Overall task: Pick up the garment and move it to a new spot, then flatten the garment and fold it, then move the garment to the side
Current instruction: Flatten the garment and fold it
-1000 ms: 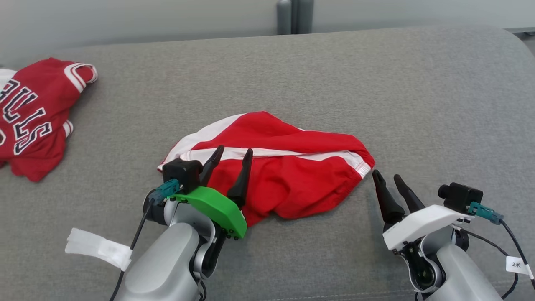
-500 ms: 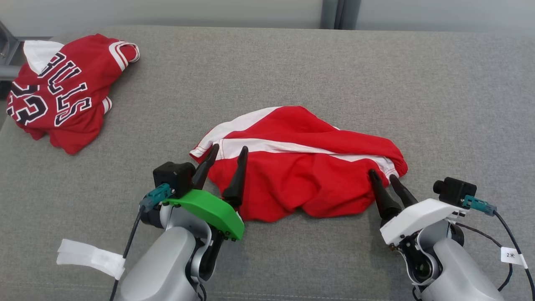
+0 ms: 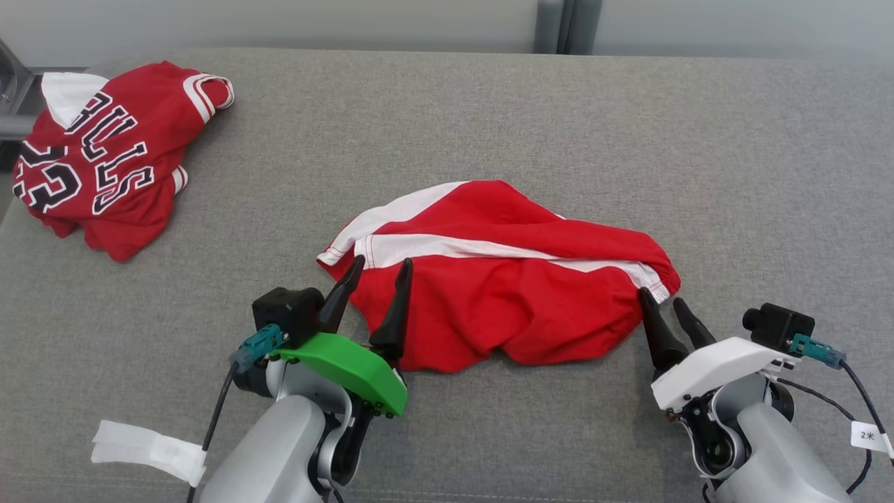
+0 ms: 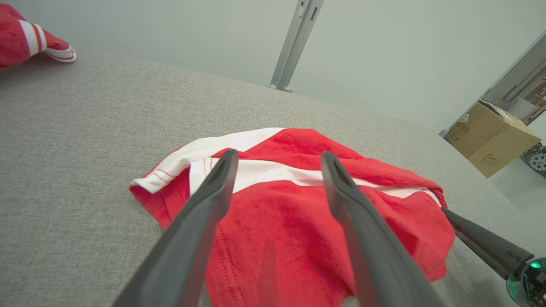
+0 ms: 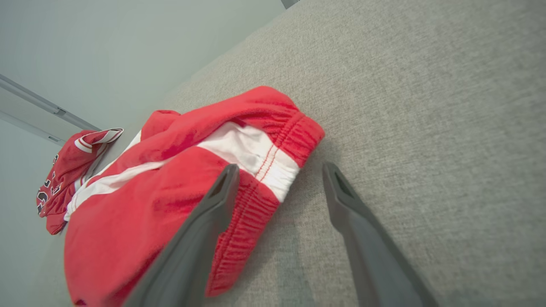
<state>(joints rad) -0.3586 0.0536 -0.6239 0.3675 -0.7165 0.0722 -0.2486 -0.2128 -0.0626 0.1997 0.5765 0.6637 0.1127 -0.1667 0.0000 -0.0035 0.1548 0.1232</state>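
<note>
Red shorts [image 3: 503, 293] crumpled mid grey fabric surface [image 3: 559, 126]. Left claw [image 3: 383, 260] fingers apart over shorts' left end. Right claw [image 3: 659, 296] fingers apart at waistband end. Red jersey [image 3: 105, 154] far left.

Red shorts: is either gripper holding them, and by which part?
Nothing is held. The left gripper is open over one end of the shorts; the right gripper is open at the waistband.
</note>
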